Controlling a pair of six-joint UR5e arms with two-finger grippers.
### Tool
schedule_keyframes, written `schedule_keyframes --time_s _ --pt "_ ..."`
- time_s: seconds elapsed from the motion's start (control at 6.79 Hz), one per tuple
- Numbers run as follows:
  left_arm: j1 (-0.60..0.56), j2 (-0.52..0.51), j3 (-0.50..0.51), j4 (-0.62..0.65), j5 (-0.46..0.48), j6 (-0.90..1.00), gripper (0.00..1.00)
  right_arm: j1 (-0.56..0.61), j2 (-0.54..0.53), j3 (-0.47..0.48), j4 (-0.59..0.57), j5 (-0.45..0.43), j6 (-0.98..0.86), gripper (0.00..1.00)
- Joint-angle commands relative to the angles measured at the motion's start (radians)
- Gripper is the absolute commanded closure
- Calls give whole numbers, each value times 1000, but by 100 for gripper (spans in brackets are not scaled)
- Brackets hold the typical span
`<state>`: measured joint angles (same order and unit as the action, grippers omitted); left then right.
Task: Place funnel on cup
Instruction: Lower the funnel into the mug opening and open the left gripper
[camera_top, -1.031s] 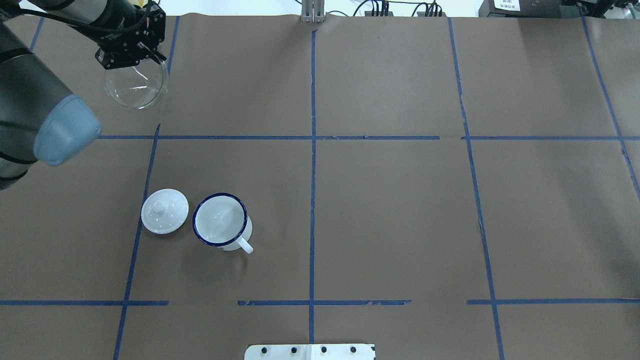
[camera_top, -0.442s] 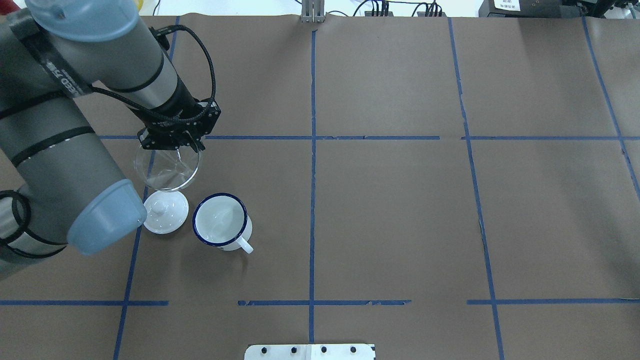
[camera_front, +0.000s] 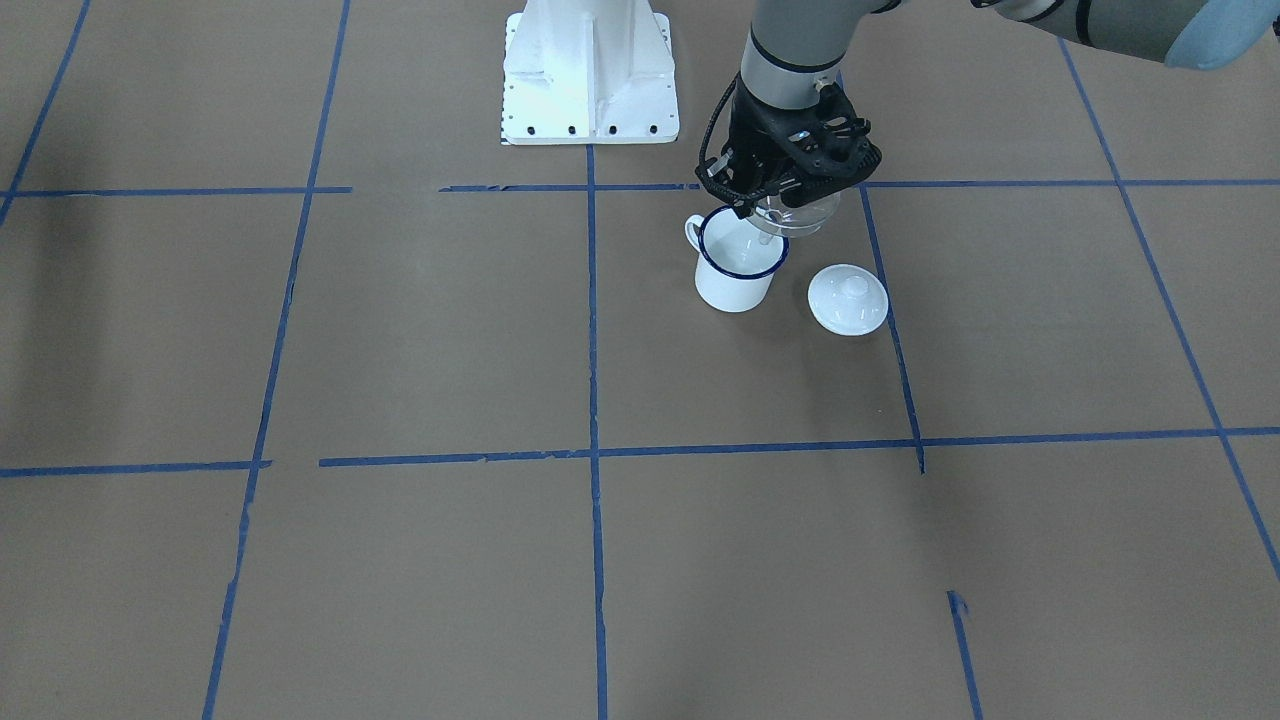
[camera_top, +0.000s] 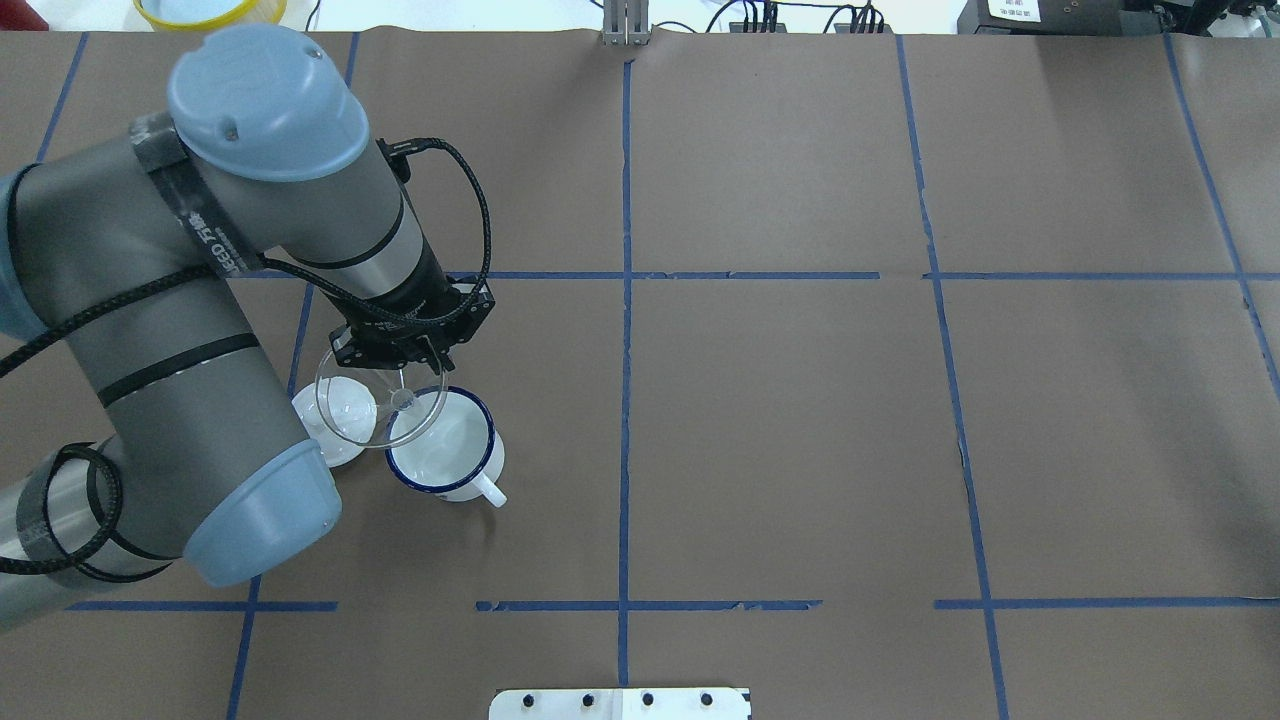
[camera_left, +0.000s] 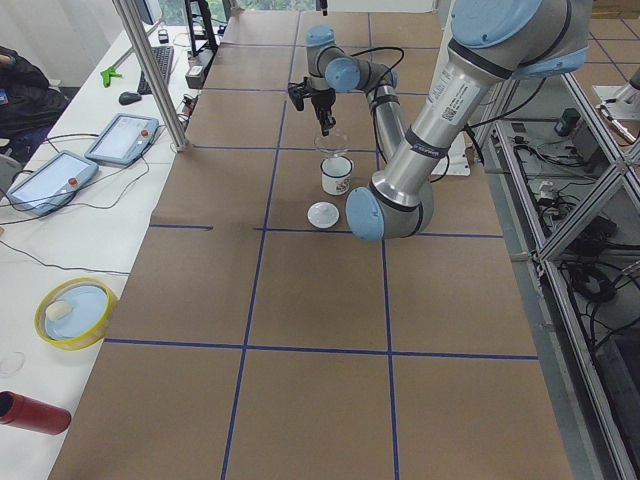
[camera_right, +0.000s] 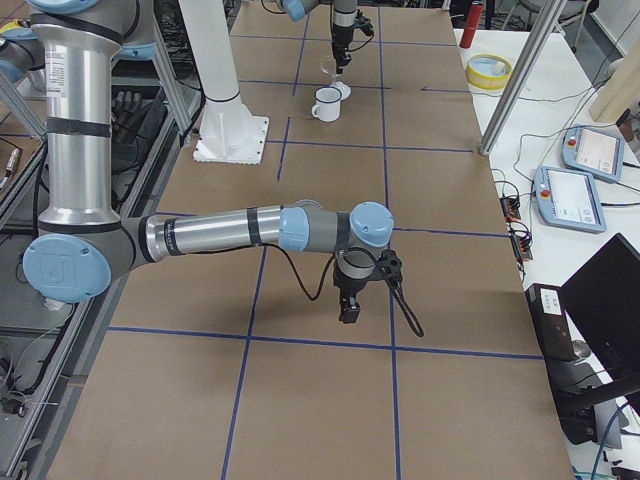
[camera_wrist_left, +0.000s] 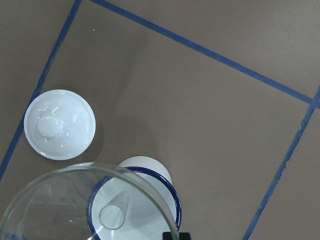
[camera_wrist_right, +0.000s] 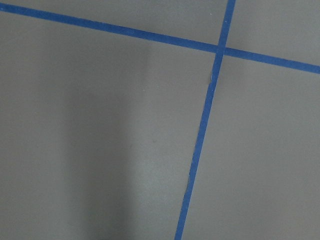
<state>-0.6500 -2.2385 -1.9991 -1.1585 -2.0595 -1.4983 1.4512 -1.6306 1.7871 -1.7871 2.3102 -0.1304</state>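
My left gripper (camera_top: 408, 362) is shut on the rim of the clear funnel (camera_top: 372, 415) and holds it in the air, about level. The funnel's mouth hangs over both the lid and the left edge of the white mug with a blue rim, the cup (camera_top: 452, 452). In the left wrist view the funnel's stem (camera_wrist_left: 113, 215) points into the cup's opening (camera_wrist_left: 155, 200). In the front view the funnel (camera_front: 797, 212) hangs just above and beside the cup (camera_front: 736, 270). My right gripper (camera_right: 350, 305) shows only in the right side view; I cannot tell whether it is open.
A round white knobbed lid (camera_top: 325, 440) lies just left of the cup, partly under the funnel, and also shows in the front view (camera_front: 848, 298). A yellow bowl (camera_top: 208, 12) stands beyond the table's far left edge. The robot's white base (camera_front: 588, 70) stands near the cup.
My left arm has carried the funnel from the far left corner towards the robot and rightward. The funnel now hangs over the lid and the cup's edge.
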Motion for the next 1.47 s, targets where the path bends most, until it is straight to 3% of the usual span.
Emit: schedule_keyframes --time_s 0.0,0.59,0.74,0.88,1.33 --pt "54 -3 20 -6 1 1 100 0 0 0 0 0 0 0" --pt "76 -12 114 -85 19 1 100 0 0 0 -2 0 0 0" --pt "76 0 134 -127 19 1 89 0 0 0 0 0 0 0" --pt "76 0 147 -139 31 3 1 0 0 0 0 0 0 0" --pt "70 0 114 -135 59 3 0 0 0 -2 0 0 0 0"
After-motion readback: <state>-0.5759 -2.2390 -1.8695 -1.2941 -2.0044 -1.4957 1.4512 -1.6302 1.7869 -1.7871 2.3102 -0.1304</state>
